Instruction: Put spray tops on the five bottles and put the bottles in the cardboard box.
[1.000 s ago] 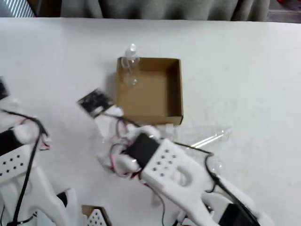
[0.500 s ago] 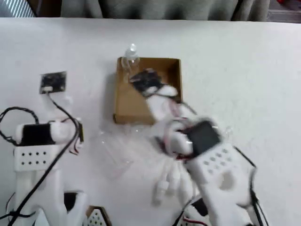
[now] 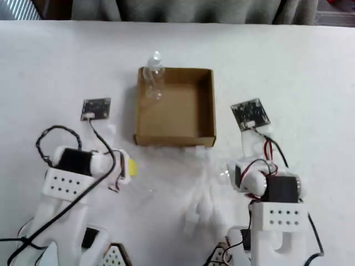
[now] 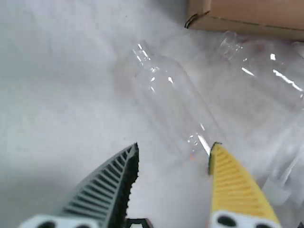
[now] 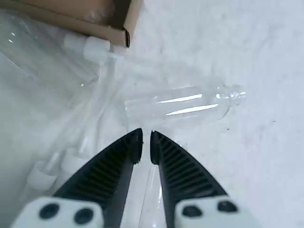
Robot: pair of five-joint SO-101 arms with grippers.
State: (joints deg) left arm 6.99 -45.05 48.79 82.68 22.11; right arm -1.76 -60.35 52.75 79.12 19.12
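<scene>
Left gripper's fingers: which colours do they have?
The left gripper has one grey finger, one yellow; left wrist view shows it best.

The bottle (image 5: 185, 107) is seen as clear, glossy plastic (highlights streak it). The cardboard box (image 3: 175, 138) is rendered in matt brown paperboard, the table (image 3: 288, 66) in matt white, the right gripper (image 5: 146, 137) in ribbed black plastic.

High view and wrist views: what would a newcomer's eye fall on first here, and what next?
First comes the brown cardboard box in the middle of the white table, with one capped bottle at its far left corner. Next come the grippers in front of it. The left gripper stands open at the end of a lying bottle, and the right gripper, nearly shut, points at an uncapped bottle lying on the table.
</scene>
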